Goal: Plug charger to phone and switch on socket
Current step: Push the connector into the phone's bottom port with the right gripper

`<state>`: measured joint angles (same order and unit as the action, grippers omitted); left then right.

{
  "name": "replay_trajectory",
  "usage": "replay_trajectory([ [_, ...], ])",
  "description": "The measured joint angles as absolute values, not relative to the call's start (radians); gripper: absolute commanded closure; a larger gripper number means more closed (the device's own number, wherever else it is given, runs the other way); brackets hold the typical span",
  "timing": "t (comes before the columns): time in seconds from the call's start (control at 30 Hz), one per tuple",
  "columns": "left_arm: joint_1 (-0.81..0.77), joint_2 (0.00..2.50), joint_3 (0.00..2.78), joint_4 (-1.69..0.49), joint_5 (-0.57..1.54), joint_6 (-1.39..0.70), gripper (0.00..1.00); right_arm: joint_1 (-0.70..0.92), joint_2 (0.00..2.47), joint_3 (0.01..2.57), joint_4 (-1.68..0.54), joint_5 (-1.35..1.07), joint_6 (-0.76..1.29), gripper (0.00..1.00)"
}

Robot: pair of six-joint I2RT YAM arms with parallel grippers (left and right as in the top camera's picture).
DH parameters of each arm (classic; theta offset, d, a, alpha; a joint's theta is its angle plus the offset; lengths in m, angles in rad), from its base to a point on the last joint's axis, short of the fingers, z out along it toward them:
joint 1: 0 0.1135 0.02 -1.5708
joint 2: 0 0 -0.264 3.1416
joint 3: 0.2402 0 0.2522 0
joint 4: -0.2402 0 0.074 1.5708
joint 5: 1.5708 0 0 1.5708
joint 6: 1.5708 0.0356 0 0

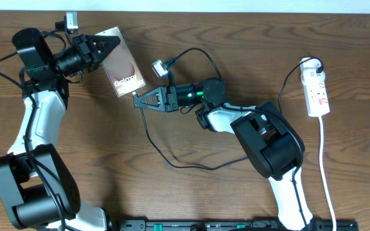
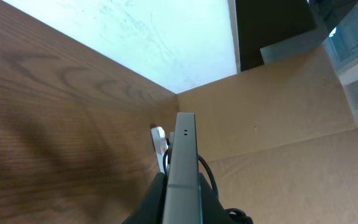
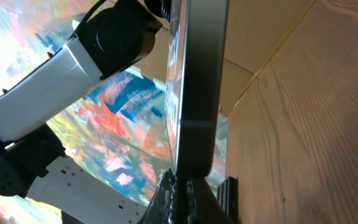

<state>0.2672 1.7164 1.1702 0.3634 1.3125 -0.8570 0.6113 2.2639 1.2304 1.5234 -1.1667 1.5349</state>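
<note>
My left gripper [image 1: 106, 46] is shut on the top end of the phone [image 1: 124, 72] and holds it tilted above the table. In the left wrist view the phone [image 2: 183, 155] shows edge-on between the fingers [image 2: 182, 199]. My right gripper [image 1: 137, 99] is shut on the charger's plug tip at the phone's lower edge. Its thin black cable [image 1: 151, 138] trails down across the table. In the right wrist view the fingers [image 3: 180, 194] press the tip against the phone's end [image 3: 197, 99]. The white socket [image 1: 318, 93] lies at the far right, away from both grippers.
The socket's white cord [image 1: 326, 173] runs down the right side toward the front edge. The right arm's body [image 1: 268, 138] lies across the middle right. A black rail [image 1: 223, 224] runs along the front edge. A cardboard wall [image 2: 278, 106] shows in the left wrist view.
</note>
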Motion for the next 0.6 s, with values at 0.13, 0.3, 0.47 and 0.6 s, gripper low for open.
replay_trajectory([
  [0.13, 0.265, 1.716, 1.17, 0.364, 1.314, -0.856, 0.92, 0.611, 2.264, 1.23, 1.524, -1.169, 1.538, 0.99],
  [0.3, 0.262, 1.716, 1.17, 0.364, 1.314, -0.844, 0.93, 0.611, 2.264, 1.23, 1.524, -1.171, 1.539, 0.99],
  [0.47, 0.26, 1.716, 1.17, 0.364, 1.315, -0.834, 0.93, 0.611, 2.264, 1.23, 1.528, -1.173, 1.544, 0.99],
  [0.6, 0.257, 1.716, 1.17, 0.364, 1.327, -0.825, 0.93, 0.611, 2.264, 1.23, 1.532, -1.162, 1.563, 0.99],
])
